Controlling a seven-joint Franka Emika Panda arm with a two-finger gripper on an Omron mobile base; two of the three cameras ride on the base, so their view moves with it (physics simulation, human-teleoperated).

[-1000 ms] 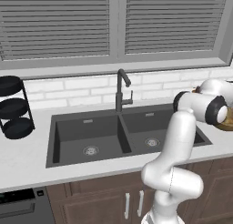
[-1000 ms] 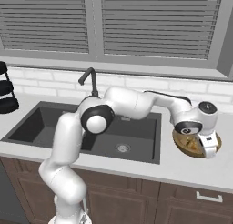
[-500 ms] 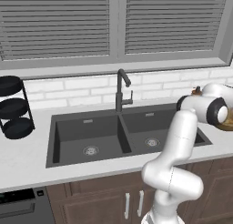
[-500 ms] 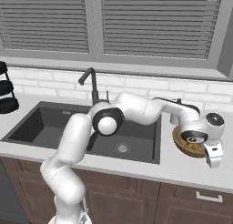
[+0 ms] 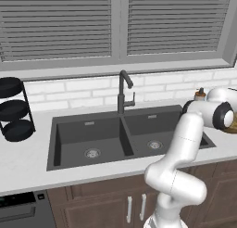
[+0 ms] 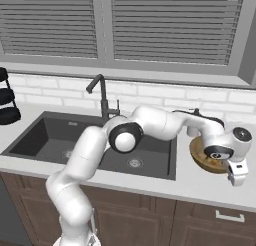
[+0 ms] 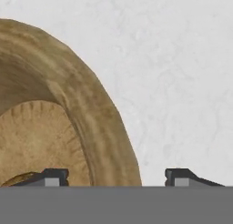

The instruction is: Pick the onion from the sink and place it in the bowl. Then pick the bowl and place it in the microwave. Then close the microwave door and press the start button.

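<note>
- The gripper hangs over the rim of the bowl in the hand view: one finger tip sits inside the bowl at 7 o'clock, the other outside over the pale counter at 5 o'clock, with the bowl's wall between them.
- The jaws stand apart, straddling the rim; whether they press on it I cannot tell.
- A sliver of yellow-brown, likely the onion, lies on the bowl's floor just beside the inner finger tip, mostly hidden.
- In the right base view the bowl sits on the counter at 3 o'clock from the sink, just beside its right edge, with the gripper at the bowl's near right rim.
- The faucet stands at 12 o'clock behind the sink's divider.
- In the left base view the arm reaches right across the sink's right basin; the black tiered rack stands well apart at 9 o'clock.
</note>
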